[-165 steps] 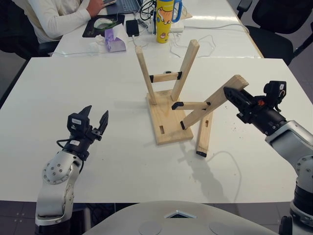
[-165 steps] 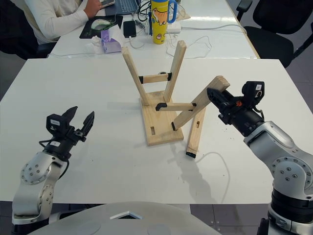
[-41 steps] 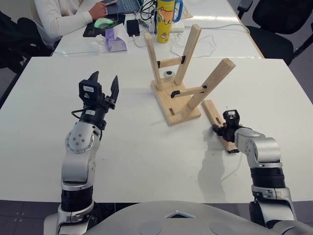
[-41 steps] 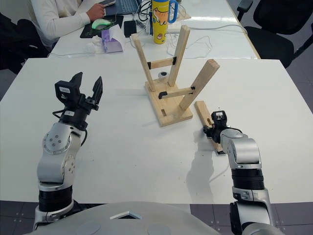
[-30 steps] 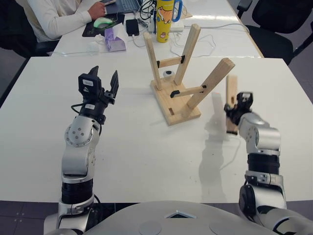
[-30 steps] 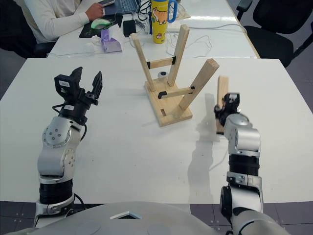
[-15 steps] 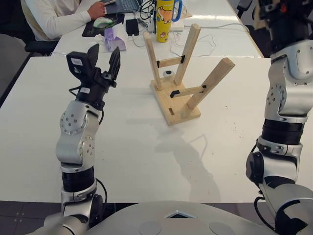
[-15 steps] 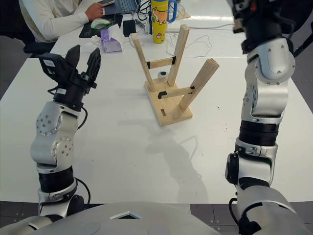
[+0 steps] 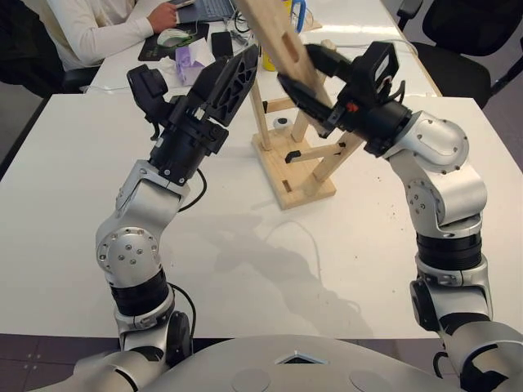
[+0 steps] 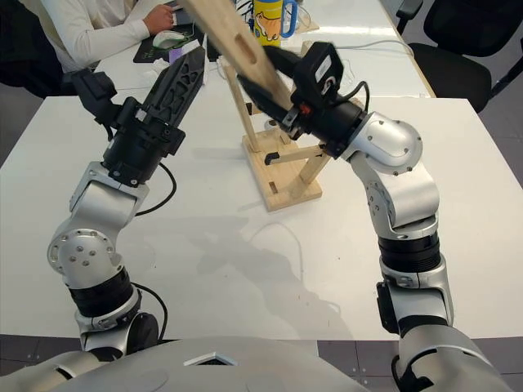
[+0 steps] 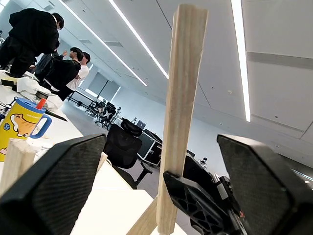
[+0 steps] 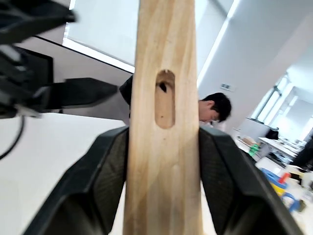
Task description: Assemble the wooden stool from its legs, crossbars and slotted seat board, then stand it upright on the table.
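**Last leg in the air, not yet fitted**

The right jaws pinch the loose leg, holding it slanted high above the table. The left jaws stand spread just beside it and grip nothing. Below and beyond both jaws, the seat board lies upside down with other legs and crossbars already fitted. As I judge it, this leg has yet to be slotted in, and then the stool must be turned upright.

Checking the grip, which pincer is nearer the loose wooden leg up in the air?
Right. The right pincer is clamped on the leg; the left pincer is open, raised close beside it.
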